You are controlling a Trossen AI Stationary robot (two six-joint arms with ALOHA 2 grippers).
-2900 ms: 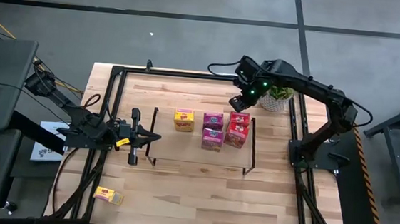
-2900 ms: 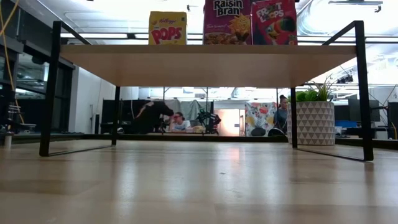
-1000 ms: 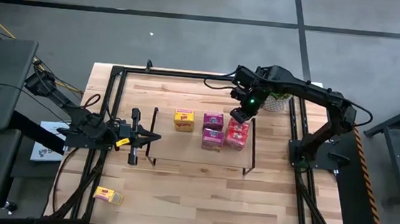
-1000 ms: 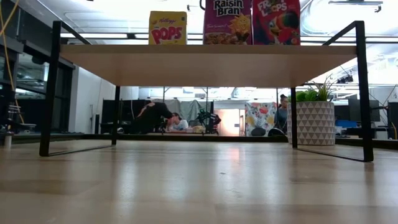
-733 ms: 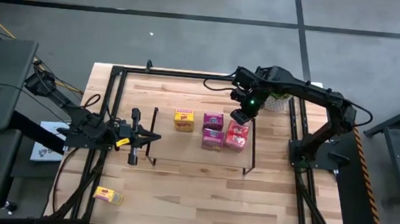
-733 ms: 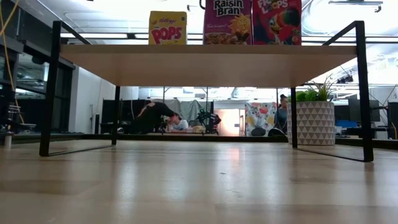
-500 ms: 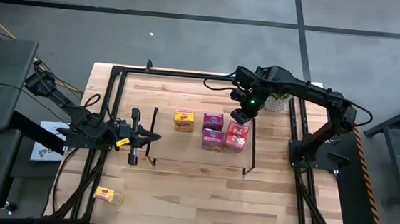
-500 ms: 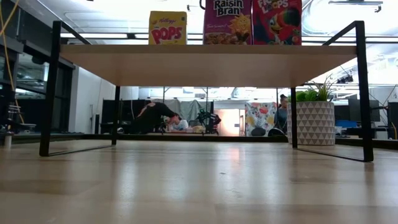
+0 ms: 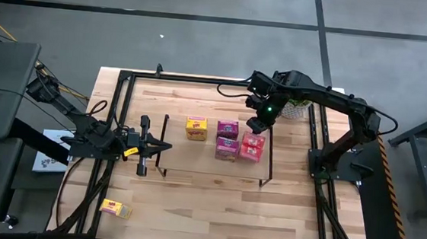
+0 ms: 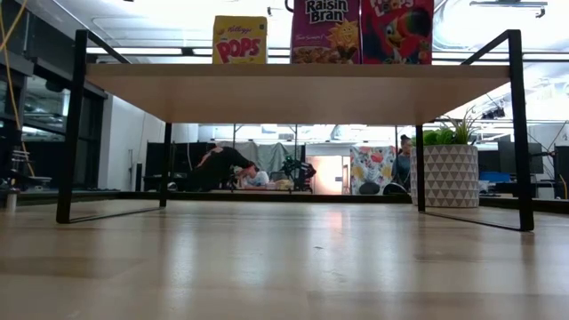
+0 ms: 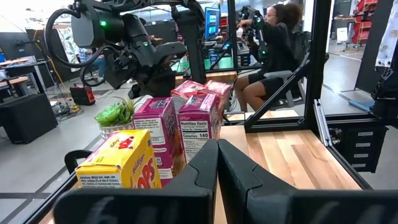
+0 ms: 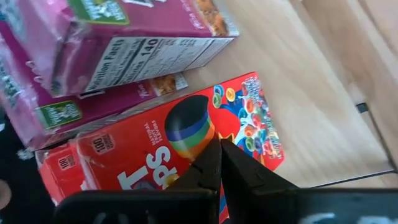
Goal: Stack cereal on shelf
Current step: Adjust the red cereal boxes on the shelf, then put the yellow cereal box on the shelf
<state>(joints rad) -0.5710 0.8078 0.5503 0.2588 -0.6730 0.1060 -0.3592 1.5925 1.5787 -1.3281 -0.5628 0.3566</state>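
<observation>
The shelf (image 9: 195, 162) carries a yellow cereal box (image 9: 196, 127), two magenta ones (image 9: 227, 137) and two red ones (image 9: 252, 147), all upright on their bottoms. In the low view their fronts show above the board (image 10: 293, 89). My right gripper (image 9: 256, 126) is shut, hanging over the far red box (image 12: 186, 143). My left gripper (image 9: 164, 146) is shut and level at the shelf's left end, touching nothing. Another yellow box (image 9: 116, 209) lies flat near the table's near left corner. My right gripper's shut fingertips (image 12: 212, 151) rest against the red box's wide printed face (image 12: 231, 127), roughly at its middle. They come slanting down from the table's far side. The box stands on the shelf beside the magenta boxes.
A potted plant (image 9: 299, 103) stands at the far right, just behind my right arm. Black frame rails (image 9: 117, 127) run along the table's sides. The shelf's left end and the tabletop in front of it are bare wood. People sit in the room beyond the table.
My right gripper has stayed shut and moved in against a red box. The red box's front in the low view has come a little toward the near edge and shows slightly larger. My left arm has kept still.
</observation>
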